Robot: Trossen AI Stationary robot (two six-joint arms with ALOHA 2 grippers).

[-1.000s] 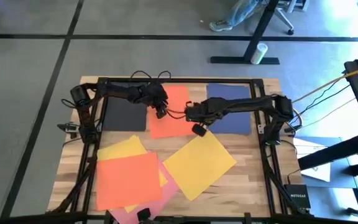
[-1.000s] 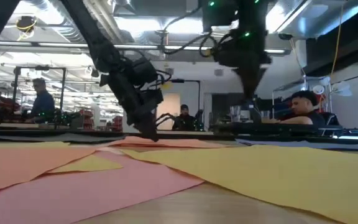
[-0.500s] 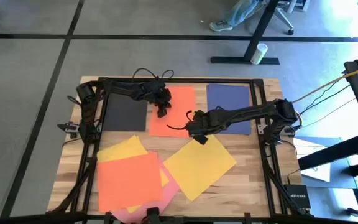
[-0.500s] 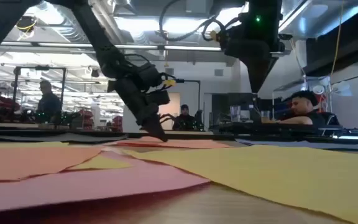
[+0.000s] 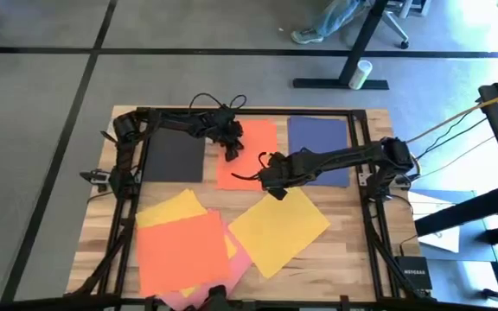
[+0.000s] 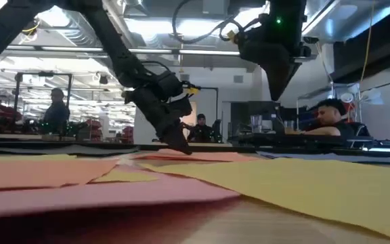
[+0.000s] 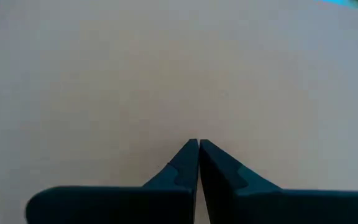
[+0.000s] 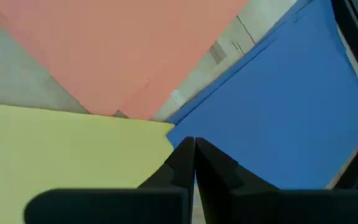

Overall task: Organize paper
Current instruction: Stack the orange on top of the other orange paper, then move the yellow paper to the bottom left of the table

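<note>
Three paper sheets lie flat side by side along the far edge: black (image 5: 173,157), orange-red (image 5: 253,151) and navy blue (image 5: 318,151). Nearer lie a yellow sheet (image 5: 279,229) and a pile of yellow (image 5: 171,207), orange-red (image 5: 182,250) and pink (image 5: 236,266) sheets. My left gripper (image 5: 233,155) is shut, its tips down on the far orange-red sheet. My right gripper (image 5: 276,193) is shut and hangs well above the table (image 6: 279,95), over the yellow sheet's far corner (image 8: 160,127). My left gripper presses its shut fingertips (image 7: 191,149) down on the far orange-red sheet's upper face (image 7: 194,127), close to the sheet's left edge and about halfway along it. The fingers slant down from the table's left (image 6: 185,150). The sheet lies flat on the table.
Dark frame rails (image 5: 363,173) run along the table's left, right and far sides, with the arm bases on them. Bare wood (image 5: 335,259) shows at the near right. People sit and stand in the room beyond the table (image 6: 327,112).
My left gripper has gone toward the table's right edge with its shut tips on the far orange-red sheet. The sheet has slid flat along the table with it, away from the black sheet and closer to the navy one. My right gripper has drawn back toward the near edge.
</note>
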